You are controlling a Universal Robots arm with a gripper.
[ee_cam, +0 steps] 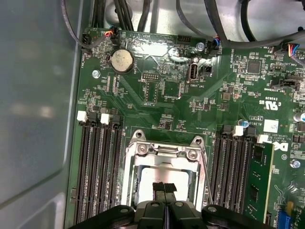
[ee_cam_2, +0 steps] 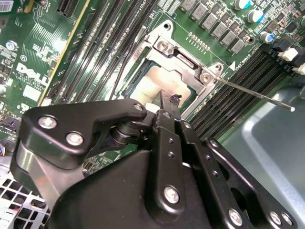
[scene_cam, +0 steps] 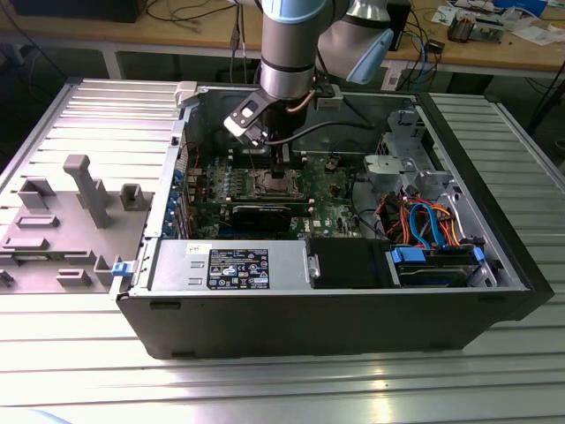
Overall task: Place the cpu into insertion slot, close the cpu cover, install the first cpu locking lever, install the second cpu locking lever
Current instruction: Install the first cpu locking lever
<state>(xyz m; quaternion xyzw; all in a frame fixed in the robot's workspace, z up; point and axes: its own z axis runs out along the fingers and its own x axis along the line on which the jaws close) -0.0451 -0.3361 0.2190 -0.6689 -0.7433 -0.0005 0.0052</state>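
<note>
Lying framed by the cpu cover (ee_cam: 164,150), the cpu (ee_cam: 146,183) directly beneath the fingers (ee_cam: 164,188), tips pressed together, nothing held.

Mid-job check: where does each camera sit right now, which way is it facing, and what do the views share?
Exterior view: off the arm, looking down into the open computer case; shows the arm.
First wrist view: at the wrist, looking along the shut jaws of the gripper onto the cpu.
Second wrist view: at the wrist, slanting past the gripper's body onto it.
Shared: both wrist views show gripper and cpu.
</note>
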